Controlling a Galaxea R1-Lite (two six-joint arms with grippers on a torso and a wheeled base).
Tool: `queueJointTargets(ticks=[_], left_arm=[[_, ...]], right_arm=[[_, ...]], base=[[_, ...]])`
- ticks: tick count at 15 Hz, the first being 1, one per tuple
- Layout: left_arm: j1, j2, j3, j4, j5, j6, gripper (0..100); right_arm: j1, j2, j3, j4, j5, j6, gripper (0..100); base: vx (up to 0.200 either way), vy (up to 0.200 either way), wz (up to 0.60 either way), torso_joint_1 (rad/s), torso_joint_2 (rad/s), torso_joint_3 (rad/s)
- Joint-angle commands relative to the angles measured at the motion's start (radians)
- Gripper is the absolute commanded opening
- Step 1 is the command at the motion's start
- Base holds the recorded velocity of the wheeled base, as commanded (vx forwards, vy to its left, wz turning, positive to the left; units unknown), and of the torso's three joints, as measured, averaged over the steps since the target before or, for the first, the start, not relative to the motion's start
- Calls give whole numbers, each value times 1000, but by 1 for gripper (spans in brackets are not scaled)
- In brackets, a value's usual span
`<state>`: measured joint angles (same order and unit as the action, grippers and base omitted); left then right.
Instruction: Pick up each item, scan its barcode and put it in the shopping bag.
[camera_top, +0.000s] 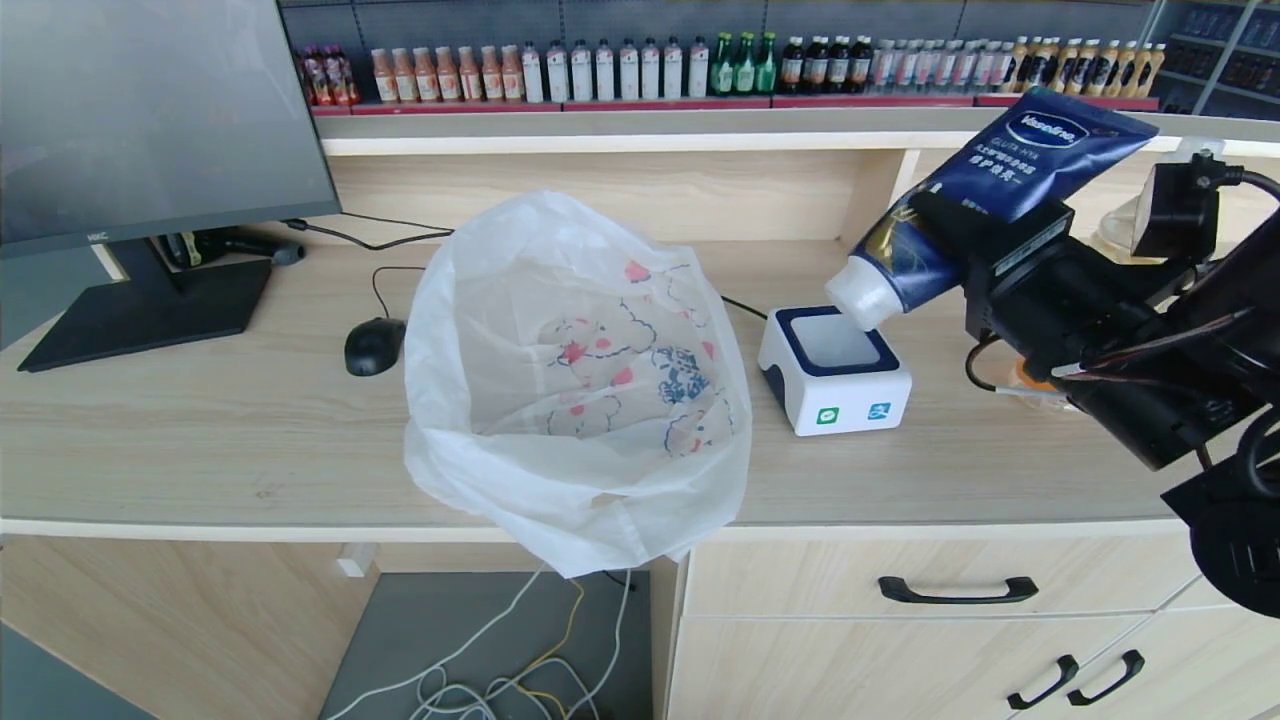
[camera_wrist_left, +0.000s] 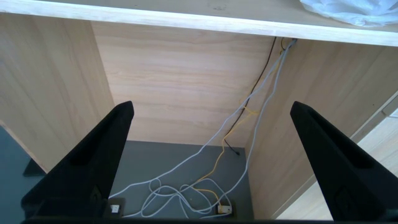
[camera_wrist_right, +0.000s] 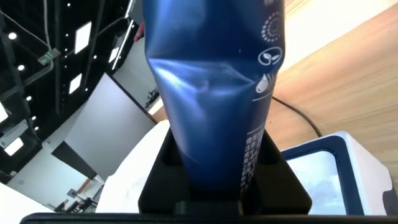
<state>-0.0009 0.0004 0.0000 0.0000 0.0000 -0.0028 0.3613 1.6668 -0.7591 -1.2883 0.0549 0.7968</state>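
My right gripper (camera_top: 975, 245) is shut on a dark blue lotion tube (camera_top: 985, 190) with a white cap. The tube is tilted, cap end down, just above the top window of the white and blue barcode scanner (camera_top: 832, 370). In the right wrist view the blue tube (camera_wrist_right: 217, 106) sits between the black fingers (camera_wrist_right: 163, 177), with the scanner (camera_wrist_right: 336, 177) below. The white plastic shopping bag (camera_top: 575, 385) stands open on the counter to the left of the scanner. My left gripper (camera_wrist_left: 211, 168) hangs open under the counter, facing cables on the floor.
A monitor (camera_top: 150, 110) on its stand, a black mouse (camera_top: 373, 345) and cables lie on the counter's left. Shelves of bottles (camera_top: 740, 65) line the back wall. Drawers with black handles (camera_top: 955, 592) sit below the counter at the right.
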Motion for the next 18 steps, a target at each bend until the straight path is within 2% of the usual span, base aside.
queueJointTargets(ticks=[1, 4, 7, 9, 11, 13, 18], left_arm=[[-1, 0, 0, 0, 0, 0, 100], [1, 0, 0, 0, 0, 0, 100], [-1, 0, 0, 0, 0, 0, 100], [1, 0, 0, 0, 0, 0, 100], [-1, 0, 0, 0, 0, 1, 100], [-1, 0, 0, 0, 0, 0, 100], [-1, 0, 0, 0, 0, 0, 100]], right_arm=[[27, -53, 64, -26, 3, -68, 0], [81, -81, 169, -39, -3, -238, 0], [114, -79, 207, -94, -6, -429, 0], [114, -76, 227, -132, -6, -547, 0], [71, -39, 230, -204, -6, -734, 0], [64, -1, 219, -281, -6, -766, 0], [64, 37, 184, -283, 22, -944, 0]], base=[[0, 0, 0, 0, 0, 0], [0, 0, 0, 0, 0, 0], [0, 0, 0, 0, 0, 0], [0, 0, 0, 0, 0, 0], [0, 0, 0, 0, 0, 0], [0, 0, 0, 0, 0, 0], [0, 0, 0, 0, 0, 0]])
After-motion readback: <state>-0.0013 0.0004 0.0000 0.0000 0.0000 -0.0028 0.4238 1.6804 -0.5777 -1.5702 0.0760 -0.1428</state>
